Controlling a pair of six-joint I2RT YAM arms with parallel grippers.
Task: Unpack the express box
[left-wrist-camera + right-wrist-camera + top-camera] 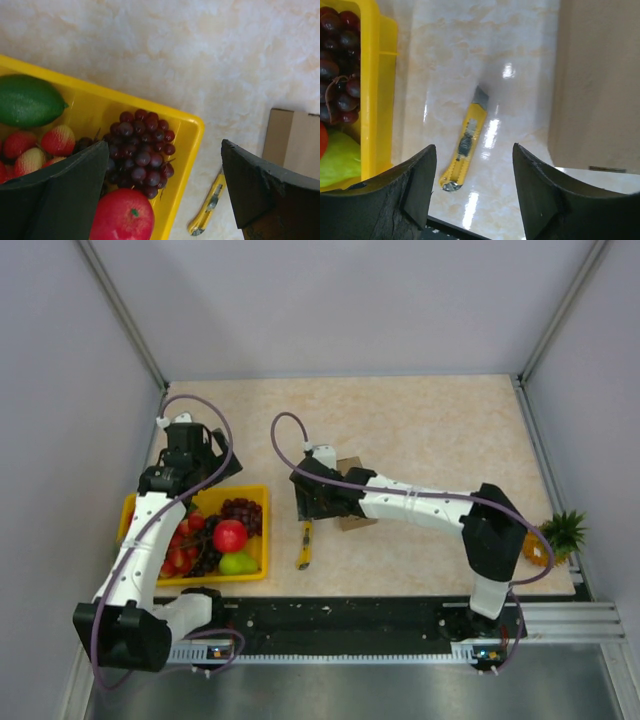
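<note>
**Right arm poised over the utility knife (304,545), express box (350,464) unopened beside it**

From above, the small brown box lies mid-desk (430,420), mostly hidden under the right pincer (308,505); the left pincer (215,465) hangs over the far corner of the yellow fruit tray (265,540), apparently kept clear of the work. The left wrist view shows its jaws spread wide and empty above the grapes (142,150), with the box (295,142) off to the side and the knife (207,205) between the box and the tray. The right wrist view shows the right pincer (472,150) parted and gripping nothing, straddling the yellow knife (465,142), which lies flat on the desk beside the box (597,85), likely lined up to take the cutter for slitting the flap.
</note>
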